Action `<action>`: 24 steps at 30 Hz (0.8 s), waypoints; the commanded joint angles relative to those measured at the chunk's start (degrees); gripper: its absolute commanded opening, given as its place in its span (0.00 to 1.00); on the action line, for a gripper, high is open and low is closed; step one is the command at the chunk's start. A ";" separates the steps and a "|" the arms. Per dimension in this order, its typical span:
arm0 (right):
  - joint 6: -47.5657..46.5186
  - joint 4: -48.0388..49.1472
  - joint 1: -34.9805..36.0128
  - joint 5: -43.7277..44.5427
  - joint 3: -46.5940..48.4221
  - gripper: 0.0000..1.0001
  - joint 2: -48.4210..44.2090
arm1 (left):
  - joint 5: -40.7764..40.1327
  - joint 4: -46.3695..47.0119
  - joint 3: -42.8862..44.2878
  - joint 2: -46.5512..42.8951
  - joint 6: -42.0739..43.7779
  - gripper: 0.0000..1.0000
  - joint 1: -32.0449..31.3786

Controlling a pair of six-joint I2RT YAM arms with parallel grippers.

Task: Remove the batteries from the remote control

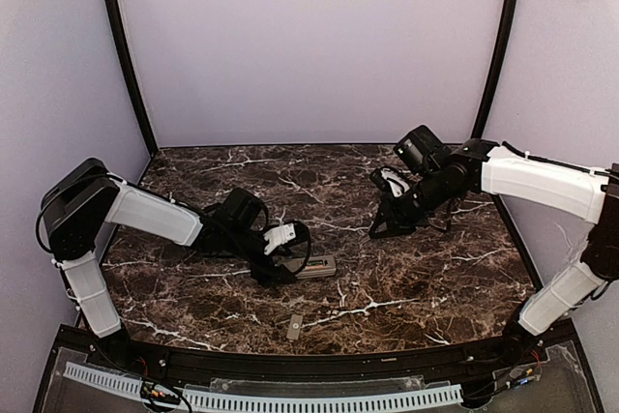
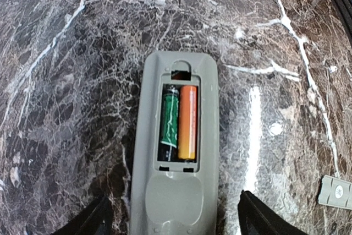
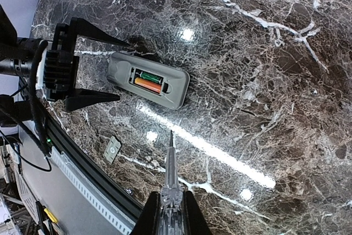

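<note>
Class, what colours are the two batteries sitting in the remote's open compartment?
One orange battery, one green and black battery; clearest in left wrist view.

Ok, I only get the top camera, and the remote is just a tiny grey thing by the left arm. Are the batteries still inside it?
Observer: Yes. The left wrist camera shows both batteries, one green and black and one orange. They lie side by side in the open compartment on the back of the remote control.
Operator: Is the left hand grabbing the remote?
Observer: No. The left gripper is open. Its fingers sit on either side of the remote's near end, and neither one touches it.
</note>
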 commanded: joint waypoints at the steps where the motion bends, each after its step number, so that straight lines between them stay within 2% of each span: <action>1: -0.88 0.90 0.56 0.35 -0.28 0.00 0.28 | -1.36 -3.59 0.99 0.44 2.27 0.78 0.25; 18: -1.02 0.99 0.56 0.08 -0.10 0.00 0.86 | -3.39 -5.69 2.88 2.54 5.13 0.62 -0.02; 20: -1.02 0.98 0.56 0.07 -0.19 0.00 0.78 | -3.16 -6.09 3.20 2.83 5.41 0.59 -0.12; 24: -0.95 0.97 0.56 -0.01 -0.36 0.00 0.73 | -2.65 -6.76 3.64 3.08 5.80 0.41 -0.30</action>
